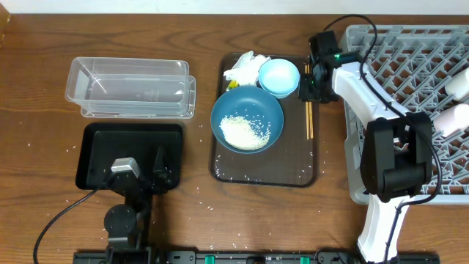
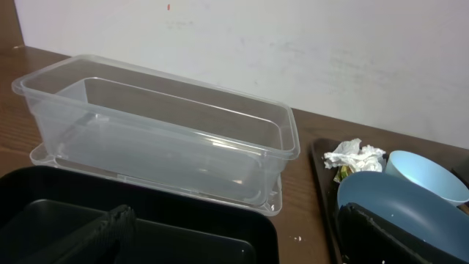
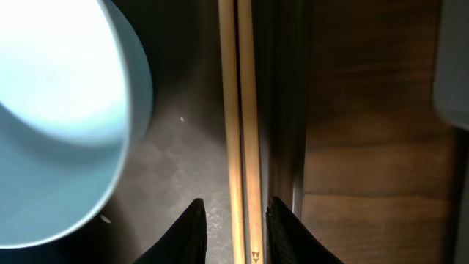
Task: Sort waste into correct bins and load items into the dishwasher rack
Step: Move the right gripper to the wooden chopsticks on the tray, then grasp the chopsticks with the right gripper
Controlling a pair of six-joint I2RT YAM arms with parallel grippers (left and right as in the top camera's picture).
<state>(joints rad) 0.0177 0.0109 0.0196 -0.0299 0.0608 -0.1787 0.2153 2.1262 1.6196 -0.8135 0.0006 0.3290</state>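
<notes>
Two wooden chopsticks (image 1: 308, 117) lie along the right edge of the brown serving tray (image 1: 293, 172). My right gripper (image 1: 309, 82) is open and straddles them (image 3: 240, 110), its fingers (image 3: 236, 224) low on either side. The dark-blue bowl (image 1: 247, 119) holds white rice (image 1: 245, 132). The light-blue dish (image 1: 279, 77), the crumpled napkin (image 1: 245, 67) and a yellow scrap (image 1: 233, 84) sit behind it. My left gripper (image 1: 154, 165) is open and empty over the black tray (image 1: 99, 147). The clear container (image 1: 132, 86) stands behind that tray.
The grey rack (image 1: 396, 73) stands at the right, with a white cup (image 1: 460, 84) and a pink cup (image 1: 454, 117) in it. Loose rice grains (image 1: 205, 194) dot the table and the tray. The left wrist view shows the container (image 2: 161, 139), napkin (image 2: 354, 156) and bowl (image 2: 388, 202).
</notes>
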